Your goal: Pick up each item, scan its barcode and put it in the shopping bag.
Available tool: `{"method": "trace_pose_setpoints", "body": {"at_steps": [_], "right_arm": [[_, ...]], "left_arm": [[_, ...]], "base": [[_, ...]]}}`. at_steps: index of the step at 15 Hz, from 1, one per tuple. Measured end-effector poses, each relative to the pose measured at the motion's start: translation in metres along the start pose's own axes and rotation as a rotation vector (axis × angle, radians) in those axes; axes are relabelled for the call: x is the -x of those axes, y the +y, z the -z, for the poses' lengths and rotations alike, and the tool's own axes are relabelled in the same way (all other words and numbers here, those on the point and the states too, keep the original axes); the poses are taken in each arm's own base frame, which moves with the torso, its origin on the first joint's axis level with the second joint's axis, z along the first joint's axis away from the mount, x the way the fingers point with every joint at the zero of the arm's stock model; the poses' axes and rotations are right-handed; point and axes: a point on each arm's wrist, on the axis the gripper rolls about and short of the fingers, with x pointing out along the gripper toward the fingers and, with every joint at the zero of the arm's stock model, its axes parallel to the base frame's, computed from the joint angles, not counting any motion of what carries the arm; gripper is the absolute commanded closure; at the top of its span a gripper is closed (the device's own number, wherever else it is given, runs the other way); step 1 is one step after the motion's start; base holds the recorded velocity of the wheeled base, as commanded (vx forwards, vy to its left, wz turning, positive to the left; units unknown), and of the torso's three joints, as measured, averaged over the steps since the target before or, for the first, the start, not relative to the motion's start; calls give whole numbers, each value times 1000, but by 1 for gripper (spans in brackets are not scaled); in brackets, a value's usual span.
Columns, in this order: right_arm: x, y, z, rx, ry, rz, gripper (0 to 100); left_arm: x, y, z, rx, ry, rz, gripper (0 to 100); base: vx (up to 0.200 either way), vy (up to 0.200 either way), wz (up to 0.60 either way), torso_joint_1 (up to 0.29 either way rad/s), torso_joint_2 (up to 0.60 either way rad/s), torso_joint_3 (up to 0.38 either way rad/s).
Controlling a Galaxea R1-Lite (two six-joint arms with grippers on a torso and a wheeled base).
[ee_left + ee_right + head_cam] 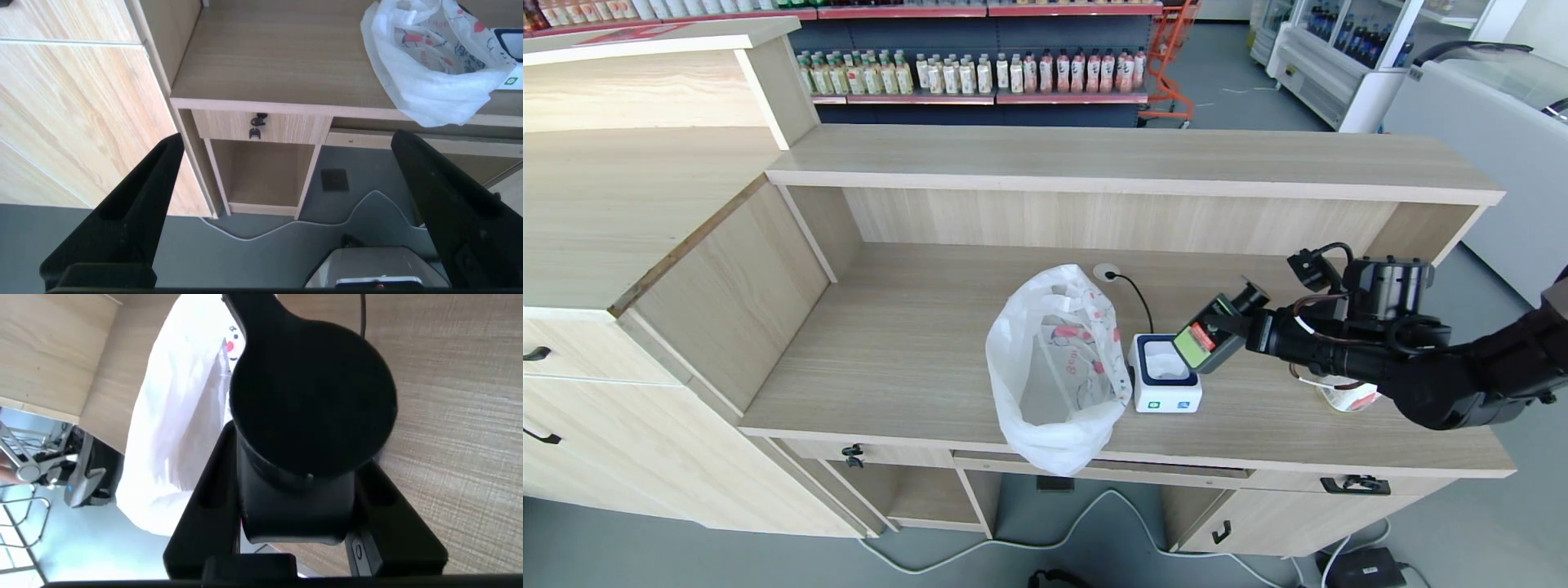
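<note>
Head view: the right arm stretches in from the right. The right gripper [1232, 325] has its fingers clamped on a dark item [1207, 345], tilted just above the scanner [1166, 374] beside the shopping bag [1054, 359] on the desk [915, 343]. Its green-and-red label is too small to read. A cup [1347, 398] sits half hidden behind the arm.

Left wrist view: the left gripper [288, 143] hangs high before the desk front, fingers [131, 220] wide apart.

Right wrist view: the item's round dark end hides the scanner.

Head view: high up, facing forward and down onto the counter [915, 343]; shopping bag [1013, 359] just off centre at 6 o'clock.
Left wrist view: high, off the counter's front, facing its drawers [257, 126] from afar.
Right wrist view: very near, looking down past a dark container [310, 400].
Shared: the shopping bag, in all three views.
</note>
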Motion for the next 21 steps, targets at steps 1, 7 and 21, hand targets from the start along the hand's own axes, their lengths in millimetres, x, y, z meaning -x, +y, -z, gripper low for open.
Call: {"method": "trace_pose_setpoints", "body": {"at_steps": [1, 7, 21], "right_arm": [[-2, 0, 2, 0, 6, -3, 100], [-14, -2, 5, 33, 12, -9, 100], [-29, -2, 16, 38, 42, -25, 100]], "left_arm": [[0, 0, 0, 0, 0, 0, 0], [0, 0, 0, 0, 0, 0, 0], [0, 0, 0, 0, 0, 0, 0]], "base": [[0, 0, 0, 0, 0, 0], [0, 0, 0, 0, 0, 0], [0, 0, 0, 0, 0, 0]]}}
